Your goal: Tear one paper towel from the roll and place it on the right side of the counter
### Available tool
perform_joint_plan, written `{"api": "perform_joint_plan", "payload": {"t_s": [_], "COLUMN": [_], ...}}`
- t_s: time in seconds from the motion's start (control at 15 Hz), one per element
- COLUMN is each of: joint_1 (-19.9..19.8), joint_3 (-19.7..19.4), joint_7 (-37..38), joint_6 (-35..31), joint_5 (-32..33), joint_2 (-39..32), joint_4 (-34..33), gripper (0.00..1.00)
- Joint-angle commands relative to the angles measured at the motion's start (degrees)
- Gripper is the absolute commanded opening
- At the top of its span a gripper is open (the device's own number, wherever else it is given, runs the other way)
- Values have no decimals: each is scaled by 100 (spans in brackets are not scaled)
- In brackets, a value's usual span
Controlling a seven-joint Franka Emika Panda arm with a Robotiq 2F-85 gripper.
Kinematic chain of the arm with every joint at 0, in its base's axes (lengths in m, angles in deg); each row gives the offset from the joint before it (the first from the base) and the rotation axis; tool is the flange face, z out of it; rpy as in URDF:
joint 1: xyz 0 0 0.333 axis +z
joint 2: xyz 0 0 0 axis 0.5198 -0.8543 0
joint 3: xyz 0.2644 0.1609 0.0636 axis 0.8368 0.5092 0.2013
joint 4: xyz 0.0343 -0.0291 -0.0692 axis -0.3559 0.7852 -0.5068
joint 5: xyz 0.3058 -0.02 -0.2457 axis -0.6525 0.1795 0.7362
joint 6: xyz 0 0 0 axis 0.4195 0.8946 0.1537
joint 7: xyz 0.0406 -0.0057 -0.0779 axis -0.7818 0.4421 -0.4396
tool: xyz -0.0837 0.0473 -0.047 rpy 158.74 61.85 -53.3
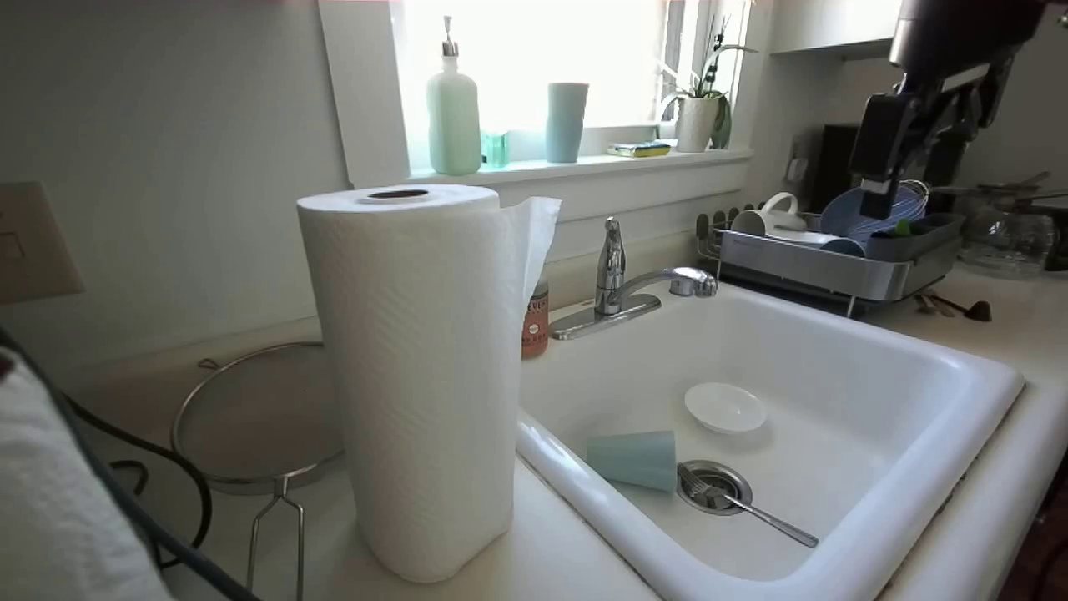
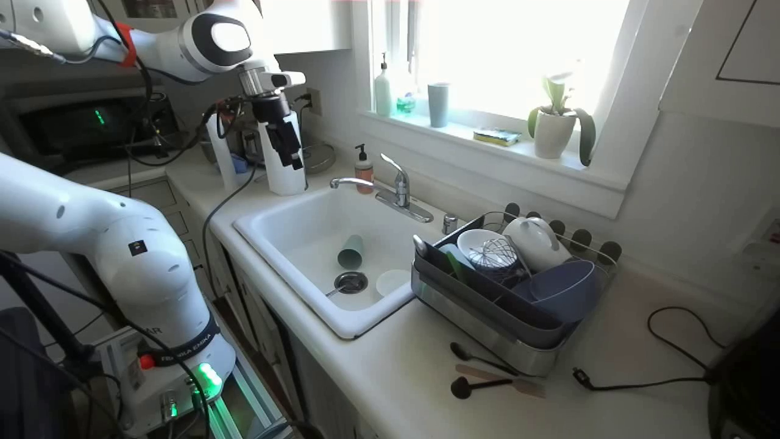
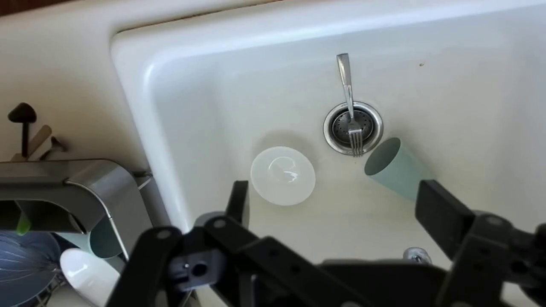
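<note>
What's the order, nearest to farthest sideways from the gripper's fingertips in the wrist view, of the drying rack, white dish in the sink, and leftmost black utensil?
1. White dish: in the sink, appearing roughly below the gripper.
2. Drying rack: lower left of the picture, beside the sink.
3. Leftmost black utensil: on the counter, near the picture's left edge.

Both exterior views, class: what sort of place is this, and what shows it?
A kitchen, probably in a home: a white sink is set into the counter, a dish rack holding dishes stands beside the sink, and a paper towel roll stands upright nearby.
</note>
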Motion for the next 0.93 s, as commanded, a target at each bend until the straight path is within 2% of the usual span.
{"api": "perform_joint_plan", "payload": {"t_s": [0.0, 0.2, 0.4, 0.67, 0.87], "joint_1": [-12, -178, -77, 183, 432], "joint_3": [165, 604, 798, 769, 631], "joint_7": [598, 1738, 2893, 4438, 5394], "joint_6": [152, 582, 1174, 1363, 1180], "joint_5": [16, 91, 110, -19, -223], "joint_2": [-499, -1135, -1846, -2472, -2765], "joint_4": [-411, -1077, -1840, -2485, -2833], "gripper": [100, 100, 100, 100, 100]}}
